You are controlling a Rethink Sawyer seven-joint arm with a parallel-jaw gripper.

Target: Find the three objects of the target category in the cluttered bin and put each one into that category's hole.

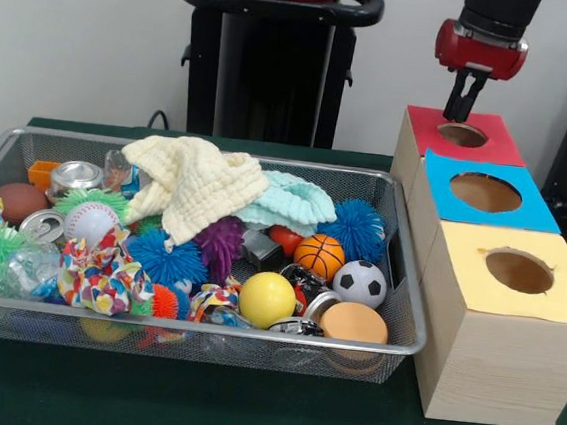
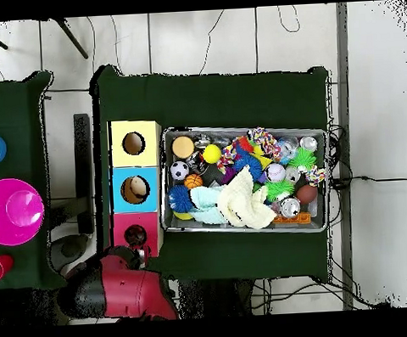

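The bin (image 1: pixel 202 328) is a silver wire-mesh basket on the green table, full of mixed things; it also shows in the overhead view (image 2: pixel 243 128). In it lie a yellow ball (image 1: pixel 266 298), a small basketball (image 1: pixel 319 255), a soccer ball (image 1: pixel 360 282), a baseball (image 1: pixel 92 221), spiky balls, cans and a cream cloth (image 1: pixel 195 189). The red-faced hole (image 1: pixel 462 135) is in the farthest wooden box, right of the bin. My gripper (image 1: pixel 463 114) hangs just above this hole, shut, with nothing visible in it. In the overhead view the gripper (image 2: pixel 136 239) reaches only the edge of the red hole.
A blue-faced hole (image 1: pixel 484 193) and a yellow-faced hole (image 1: pixel 519 271) sit in the two nearer boxes. A mint cloth (image 1: pixel 290 201) and a patterned scrunchie (image 1: pixel 107 274) lie in the bin. A magenta plate (image 2: pixel 14 211) stands on a side table.
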